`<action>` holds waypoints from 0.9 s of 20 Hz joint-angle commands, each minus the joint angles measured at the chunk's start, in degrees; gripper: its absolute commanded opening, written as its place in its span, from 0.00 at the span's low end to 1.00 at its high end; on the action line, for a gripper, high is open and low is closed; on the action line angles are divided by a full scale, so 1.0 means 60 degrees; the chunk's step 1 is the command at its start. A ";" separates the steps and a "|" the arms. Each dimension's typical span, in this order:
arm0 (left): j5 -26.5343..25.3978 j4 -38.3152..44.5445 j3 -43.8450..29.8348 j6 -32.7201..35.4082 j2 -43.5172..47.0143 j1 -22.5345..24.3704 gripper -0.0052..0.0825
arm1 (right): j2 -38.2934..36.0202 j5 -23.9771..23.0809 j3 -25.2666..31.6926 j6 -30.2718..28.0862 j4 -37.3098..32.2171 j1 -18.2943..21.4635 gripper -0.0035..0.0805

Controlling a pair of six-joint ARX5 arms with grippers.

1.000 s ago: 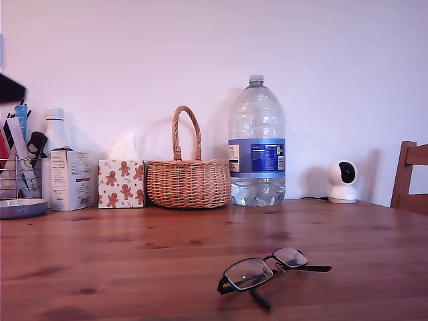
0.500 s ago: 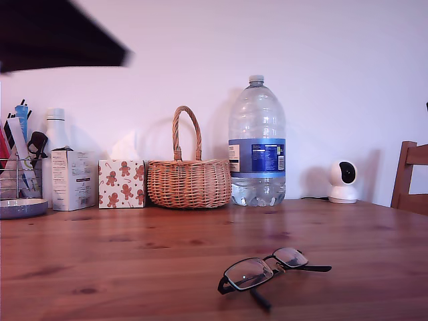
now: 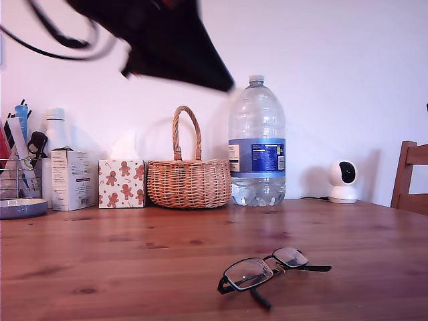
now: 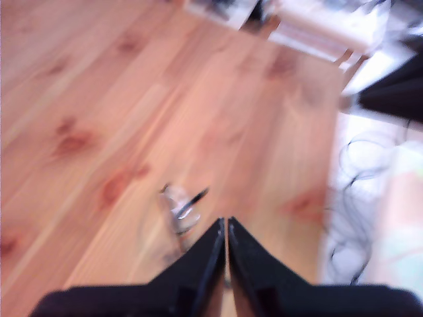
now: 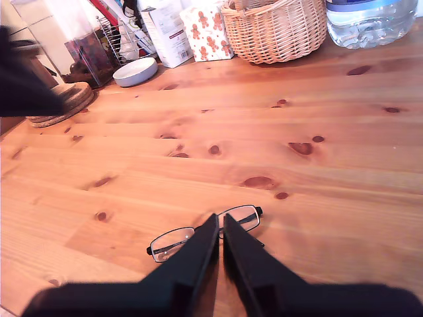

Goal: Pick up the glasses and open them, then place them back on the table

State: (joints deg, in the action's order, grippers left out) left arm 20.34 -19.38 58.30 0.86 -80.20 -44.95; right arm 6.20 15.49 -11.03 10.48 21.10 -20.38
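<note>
The glasses, black-framed with clear lenses, lie on the wooden table near its front edge, one temple pointing to the exterior view's right. A dark, blurred arm hangs high at the exterior view's upper left, far above them. In the blurred first wrist view my first gripper is shut and empty, high over the table, with the glasses small below it. My second gripper is shut and empty, its tips just over the glasses and covering their middle.
Along the back wall stand a wicker basket, a big water bottle, a white camera, a gingerbread-print box, a white carton and a wire rack. A grey bowl sits beside it. A chair is at the exterior view's right.
The dark arm has swung from the exterior view's upper left corner toward the middle and lower, now reaching above the basket. The glasses have not moved.
</note>
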 commanded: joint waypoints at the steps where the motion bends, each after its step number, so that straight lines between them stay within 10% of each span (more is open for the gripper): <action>1: -0.0266 -0.0463 0.0499 0.0120 -0.0718 -0.0149 0.15 | 0.0062 -0.0157 0.0142 0.0007 -0.0076 -0.0047 0.03; 8: -0.0973 -0.2601 0.2779 0.0437 -0.3082 -0.0674 0.34 | 0.0062 -0.0368 0.0142 0.0007 -0.0047 -0.0047 0.03; 18: -0.1435 -0.4291 0.5089 0.0729 -0.5898 -0.0998 0.34 | 0.0062 -0.0499 0.0142 0.0007 -0.0040 -0.0047 0.03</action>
State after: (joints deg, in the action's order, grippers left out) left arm 11.86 -45.21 87.85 4.93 -114.63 -50.65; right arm 6.20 12.73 -11.03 10.50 21.21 -20.38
